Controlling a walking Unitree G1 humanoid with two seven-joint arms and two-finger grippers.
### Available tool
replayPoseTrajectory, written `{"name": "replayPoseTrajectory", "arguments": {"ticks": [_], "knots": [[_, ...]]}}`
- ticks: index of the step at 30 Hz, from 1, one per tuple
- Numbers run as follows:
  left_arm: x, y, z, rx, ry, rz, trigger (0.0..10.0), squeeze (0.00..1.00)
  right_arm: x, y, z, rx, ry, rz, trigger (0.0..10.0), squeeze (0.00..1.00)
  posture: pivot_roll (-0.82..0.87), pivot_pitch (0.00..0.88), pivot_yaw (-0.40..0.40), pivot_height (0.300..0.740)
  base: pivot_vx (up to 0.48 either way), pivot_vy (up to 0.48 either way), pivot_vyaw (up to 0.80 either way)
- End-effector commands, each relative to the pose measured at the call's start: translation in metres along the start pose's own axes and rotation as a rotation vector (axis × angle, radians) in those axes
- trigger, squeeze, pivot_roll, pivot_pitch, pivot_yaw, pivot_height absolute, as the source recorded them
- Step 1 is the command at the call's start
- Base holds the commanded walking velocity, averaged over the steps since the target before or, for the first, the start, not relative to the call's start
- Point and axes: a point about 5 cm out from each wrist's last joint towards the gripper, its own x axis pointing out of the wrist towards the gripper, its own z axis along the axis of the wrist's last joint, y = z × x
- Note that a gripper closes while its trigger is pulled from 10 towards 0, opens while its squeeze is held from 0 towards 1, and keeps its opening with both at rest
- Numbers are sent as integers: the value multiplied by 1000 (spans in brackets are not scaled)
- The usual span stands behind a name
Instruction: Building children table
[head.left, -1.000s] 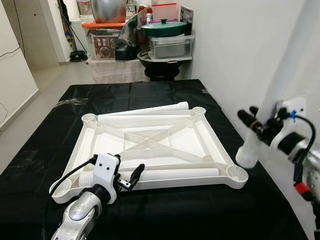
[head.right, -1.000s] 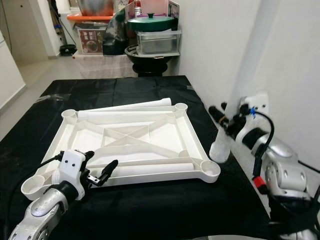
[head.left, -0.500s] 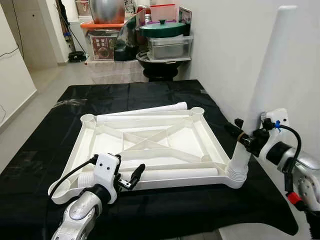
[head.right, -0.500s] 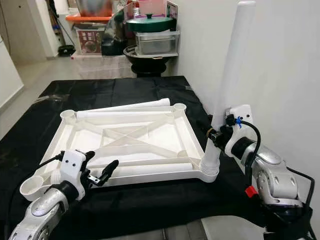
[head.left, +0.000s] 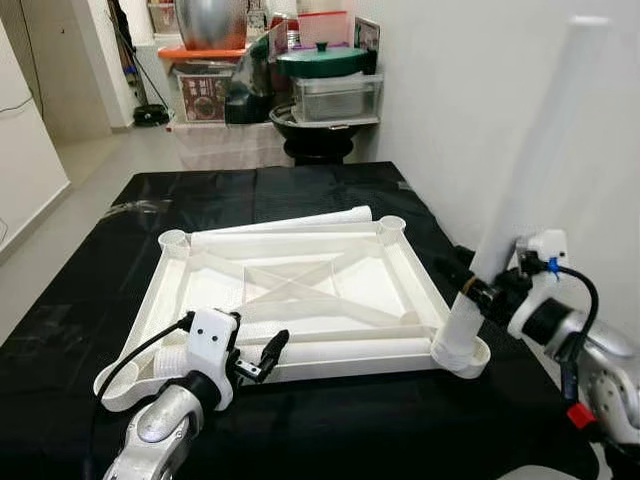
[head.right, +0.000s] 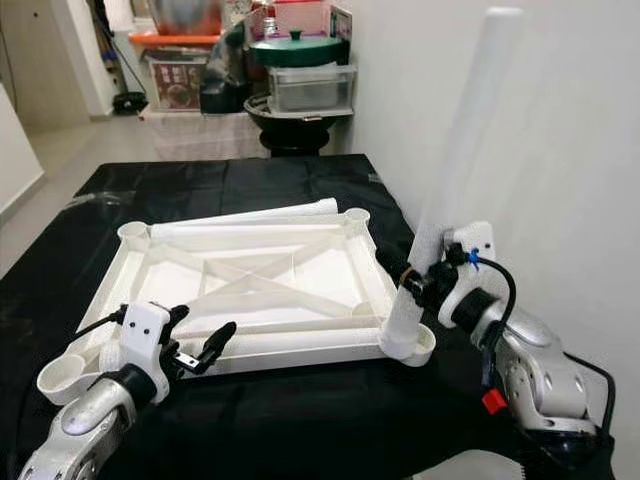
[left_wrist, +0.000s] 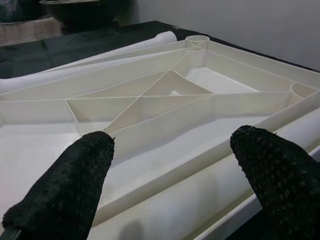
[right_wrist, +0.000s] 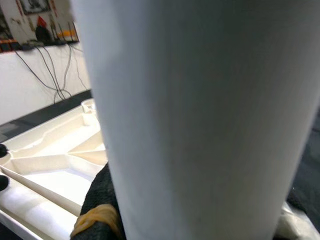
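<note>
A white children's tabletop (head.left: 420, 275) lies upside down on the black table (head.left: 330, 430). My right gripper (head.left: 480, 292) is shut on a long white table leg (head.left: 530, 180). The leg's lower end sits at the near-right corner socket (head.left: 477, 360), and its top leans away to the right. In the right wrist view the leg (right_wrist: 200, 120) is very close, against a black finger (right_wrist: 100, 200). My left gripper (head.left: 262, 357) is open at the tabletop's front edge, its fingertips (left_wrist: 65, 185) apart over a loose leg (head.left: 350, 349) that lies there. Another loose leg (head.left: 285, 222) lies along the far edge.
A white wall (head.left: 480, 100) stands close on the right, just behind the raised leg. Beyond the table's far end are a green pot lid (head.left: 322, 60), a clear tub (head.left: 340, 95) and other stacked clutter. Open floor (head.left: 90, 160) runs along the left.
My right gripper brought the leg in from beside the tabletop and set its lower end on the near-right corner socket; the leg now leans more. My left arm has not moved.
</note>
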Motion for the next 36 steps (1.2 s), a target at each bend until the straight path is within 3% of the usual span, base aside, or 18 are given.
{"name": "replayPoseTrajectory", "arguments": {"ticks": [1,7,11,13,15,16,18,29,36], "knots": [[-1,1,-5,-13,25,3,10000,0,-4,-1,-20,32,60,-1,0,0,-11,0,4,740,0,0,0],[-1,2,-5,-13,27,1,10000,0,-2,-4,-11,26,19,24,0,0,-6,0,7,740,0,0,0],[-2,4,-5,-12,29,1,10000,0,-5,-29,4,-74,16,-2,0,0,1,0,6,740,0,0,0],[-2,4,-5,-12,29,1,10000,0,-5,-29,4,-74,16,-2,0,0,1,0,6,740,0,0,0],[-2,4,-4,-12,28,2,10000,0,-6,-37,7,-101,25,-24,0,0,3,0,5,740,0,0,0],[-3,3,-4,-16,28,0,10000,0,-11,-50,13,-128,35,-55,0,0,5,0,4,740,0,0,0],[-3,3,-4,-18,29,-2,10000,0,-12,-53,15,-124,32,-47,0,0,6,0,5,740,0,0,0],[-2,3,-3,-24,28,-13,10000,0,-9,-41,0,-79,23,41,0,0,12,0,11,740,0,0,0],[-4,4,-3,-29,32,-19,10000,0,2,-31,-4,-87,19,160,0,0,20,0,9,740,0,0,0]]}}
